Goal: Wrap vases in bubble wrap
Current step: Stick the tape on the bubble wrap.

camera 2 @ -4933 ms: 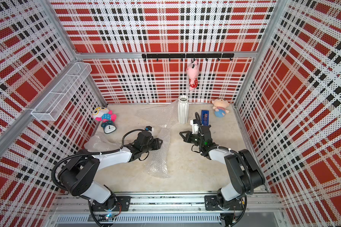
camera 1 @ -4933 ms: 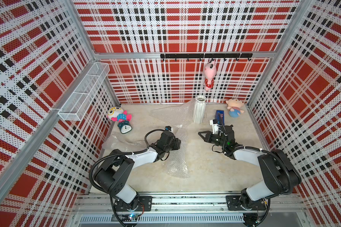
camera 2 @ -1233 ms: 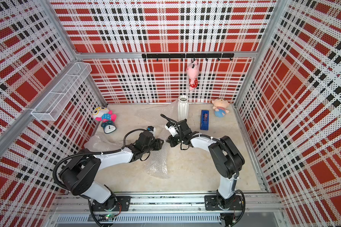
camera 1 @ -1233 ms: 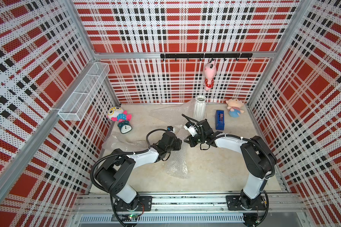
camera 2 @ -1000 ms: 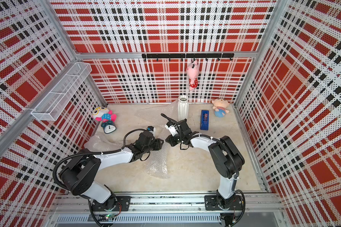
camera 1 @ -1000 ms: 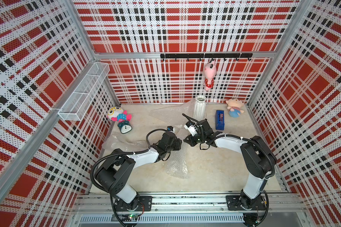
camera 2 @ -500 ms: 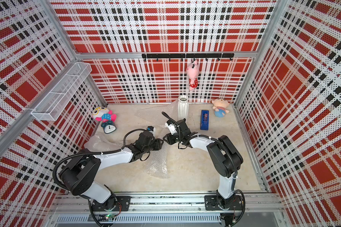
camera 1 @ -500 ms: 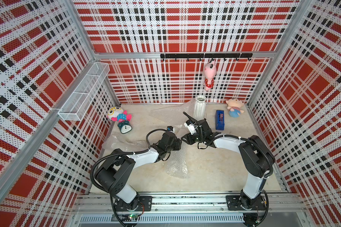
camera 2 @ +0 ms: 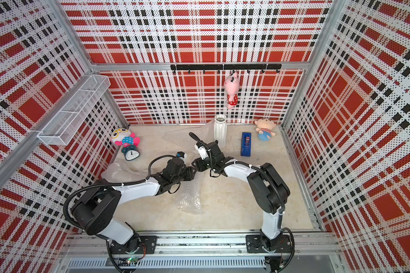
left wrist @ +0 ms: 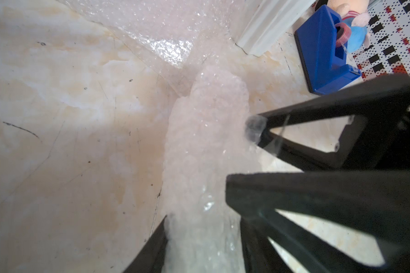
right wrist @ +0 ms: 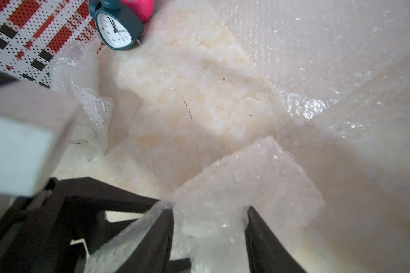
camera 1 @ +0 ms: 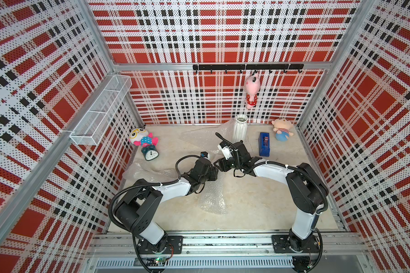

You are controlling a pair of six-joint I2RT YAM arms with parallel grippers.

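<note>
A tall white ribbed vase (camera 1: pixel 240 128) (camera 2: pixel 220 131) stands upright at the back. Mid-table, my left gripper (camera 1: pixel 216 172) (left wrist: pixel 202 236) is shut on a roll of bubble wrap (left wrist: pixel 206 141) (right wrist: pixel 246 177); what the roll holds is hidden. My right gripper (camera 1: pixel 217 164) (right wrist: pixel 210 210) meets it tip to tip and is open, its jaws at the roll's right side. A strip of clear film clings to one of its fingertips (left wrist: pixel 253 128). Loose bubble wrap sheets (camera 1: pixel 211 196) lie flat under both grippers.
A blue tape dispenser (camera 1: pixel 264 144) (left wrist: pixel 322 47) lies right of the vase, with a plush doll (camera 1: pixel 282 130) behind it. An alarm clock (camera 1: pixel 150 154) (right wrist: pixel 115 26) and plush toy (camera 1: pixel 141 139) sit back left. Crumpled wrap (camera 1: pixel 147 171) lies left. A wire basket (camera 1: pixel 100 115) juts from the left wall.
The right arm came from the tape dispenser to the roll, edged left over the last second, and its jaws spread wider. The left arm and its grip stayed still.
</note>
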